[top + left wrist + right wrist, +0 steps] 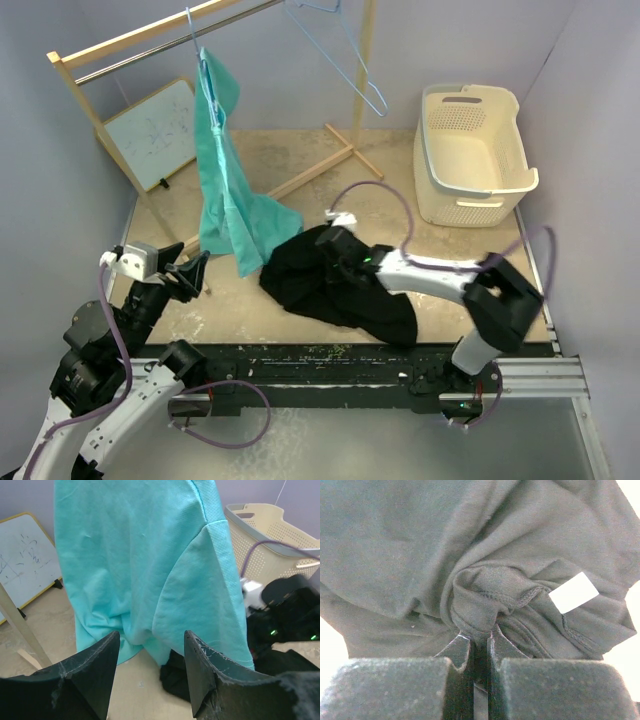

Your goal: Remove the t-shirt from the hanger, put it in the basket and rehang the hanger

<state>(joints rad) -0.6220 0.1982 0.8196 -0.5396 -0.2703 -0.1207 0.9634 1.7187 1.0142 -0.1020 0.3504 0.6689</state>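
1. Shirt position: your teal t-shirt (225, 190) hangs on its hanger (193, 30) from the rail (150, 45), with its lower end reaching the table (400, 190).
2. Your left gripper (152, 645) stands about half open with nothing between its fingers. It points at the lower half of the teal t-shirt and is apart from it.
3. Your right gripper (476, 642) is closed tight, pinching a fold of the black garment (420, 545). That garment lies heaped on the table just beside the teal hem.
4. You have a second hanger (350, 60) hanging further right, and a basket (470, 150) at the table's far right.
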